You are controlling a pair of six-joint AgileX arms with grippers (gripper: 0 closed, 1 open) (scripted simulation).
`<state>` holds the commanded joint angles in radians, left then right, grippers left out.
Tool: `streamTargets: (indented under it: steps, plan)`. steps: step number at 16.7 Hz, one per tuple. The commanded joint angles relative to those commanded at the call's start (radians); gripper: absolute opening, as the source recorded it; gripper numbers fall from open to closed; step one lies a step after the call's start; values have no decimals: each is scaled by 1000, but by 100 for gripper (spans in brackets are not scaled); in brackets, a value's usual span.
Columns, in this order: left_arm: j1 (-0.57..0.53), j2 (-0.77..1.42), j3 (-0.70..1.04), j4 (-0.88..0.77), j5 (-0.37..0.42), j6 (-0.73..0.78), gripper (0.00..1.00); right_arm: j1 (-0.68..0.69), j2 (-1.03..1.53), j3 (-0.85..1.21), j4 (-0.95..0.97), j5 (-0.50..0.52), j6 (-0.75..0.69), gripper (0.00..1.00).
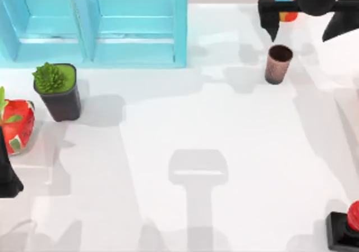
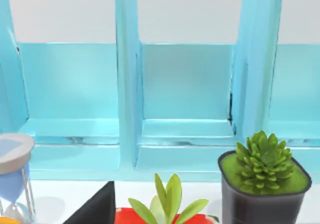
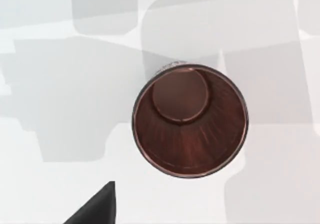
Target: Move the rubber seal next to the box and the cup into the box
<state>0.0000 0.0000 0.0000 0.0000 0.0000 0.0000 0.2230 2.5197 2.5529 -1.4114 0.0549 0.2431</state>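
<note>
Right gripper [image 1: 305,24]: you see it at the table's far right, above the cup; its jaws are spread wide, wider than the cup, holding and touching nothing.
Cup [image 1: 278,64]: upright on the table on the right side, just below the right gripper; your right wrist view looks straight down into its dark brown inside [image 3: 190,120].
Rubber seal [image 1: 346,227]: at the near right corner, well apart from the cup.
Box [image 1: 95,22]: light blue, far left.
Left gripper [image 1: 8,179]: parked at the left edge beside the strawberry carton [image 1: 17,126]; you cannot tell how its jaws stand.
Potted plant [image 1: 57,92]: near the box.

White table [image 1: 168,128] with cup [image 1: 278,64], seal [image 1: 346,228]
</note>
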Motion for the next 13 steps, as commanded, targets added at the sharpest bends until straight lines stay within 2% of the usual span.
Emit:
streamTargets:
  steps: [5,13]
  plan:
    - [0,0,0,0,0,0,100,3,3,-34,37,0,2,100]
    - [0,0,0,0,0,0,100,-6,38,-232,271,-1,-6,100]
